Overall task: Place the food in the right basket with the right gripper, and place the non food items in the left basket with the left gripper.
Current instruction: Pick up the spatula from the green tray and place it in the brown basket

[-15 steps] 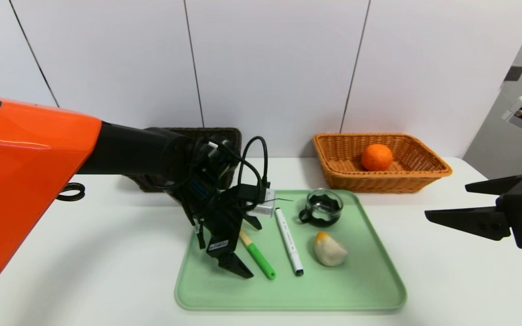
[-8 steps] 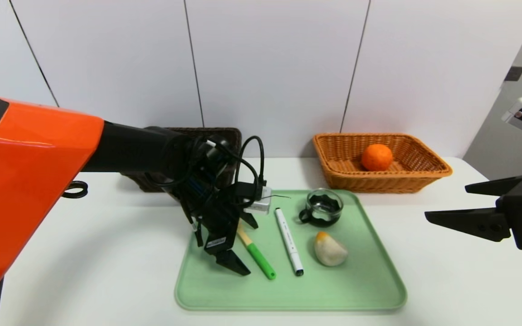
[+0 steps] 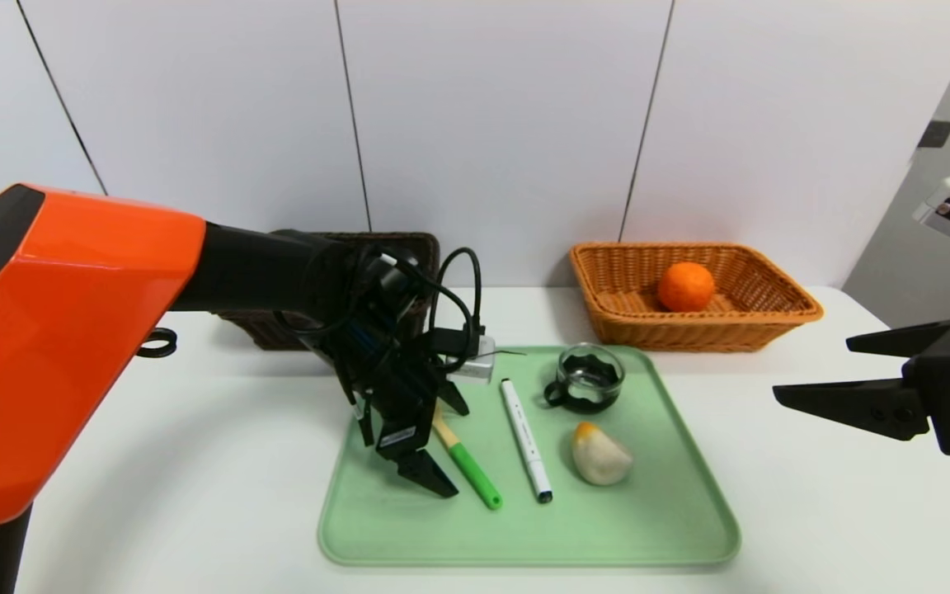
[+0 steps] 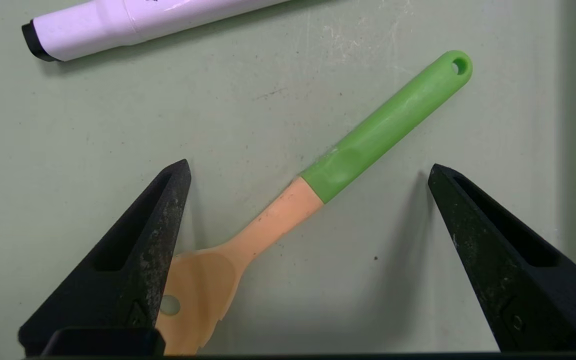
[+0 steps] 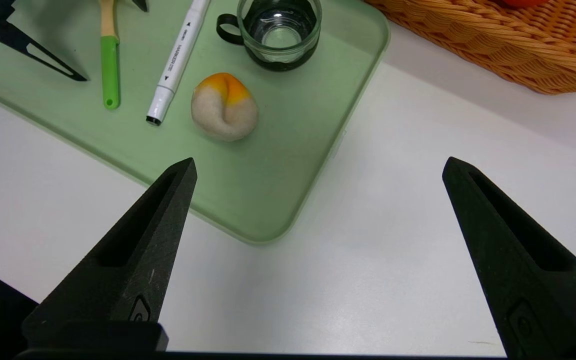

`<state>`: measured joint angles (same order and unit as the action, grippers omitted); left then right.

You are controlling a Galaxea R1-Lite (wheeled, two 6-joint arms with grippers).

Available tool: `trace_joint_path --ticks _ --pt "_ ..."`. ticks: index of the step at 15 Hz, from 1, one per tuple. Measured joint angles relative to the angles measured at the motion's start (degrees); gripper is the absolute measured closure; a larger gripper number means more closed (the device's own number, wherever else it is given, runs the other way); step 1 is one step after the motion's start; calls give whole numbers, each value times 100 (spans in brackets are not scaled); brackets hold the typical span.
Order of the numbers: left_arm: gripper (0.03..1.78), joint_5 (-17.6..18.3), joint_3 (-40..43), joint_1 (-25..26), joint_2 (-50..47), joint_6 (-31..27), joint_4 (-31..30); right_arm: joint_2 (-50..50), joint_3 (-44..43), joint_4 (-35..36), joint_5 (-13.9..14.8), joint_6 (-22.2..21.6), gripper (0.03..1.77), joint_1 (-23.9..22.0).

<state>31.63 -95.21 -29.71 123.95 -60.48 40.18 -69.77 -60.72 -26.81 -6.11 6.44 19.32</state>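
Left gripper [image 3: 446, 445] hangs low over the green tray [image 3: 673, 528], fingers [image 4: 143, 240] spread wide w/ nothing held, straddling the spatula [image 4: 318, 190] approx where its wooden neck meets the green handle. Spatula lies flat on tray, white marker [image 3: 524, 437] just beside it, then glass cup [image 3: 586, 378] and a beige/orange food piece [image 3: 599, 455] further right. Orange [image 3: 685, 286] sits in the wicker right basket [image 3: 772, 318]; dark left basket [image 3: 417, 247] mostly hidden behind the left arm. Right gripper [image 3: 813, 367] parked above the bench [image 3: 813, 495] off tray's right edge, fingers released, empty.
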Motion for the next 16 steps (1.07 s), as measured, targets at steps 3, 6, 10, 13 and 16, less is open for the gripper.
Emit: trace_joint_path --ticks 3,6,10,13,16 --pt "12 4 0 0 28 -7 -7 0 0 -1 0 1 10 2" --pt "26 -5 1 0 33 -13 -13 0 -5 -1 2 1 10 5" --pt "84 2 6 0 33 -22 -7 9 -9 -1 0 0 10 0" --pt "127 0 11 0 33 -33 -2 28 -9 -4 2 1 10 -1" --pt "168 -2 12 0 17 -38 4 43 -9 -4 2 1 10 0"
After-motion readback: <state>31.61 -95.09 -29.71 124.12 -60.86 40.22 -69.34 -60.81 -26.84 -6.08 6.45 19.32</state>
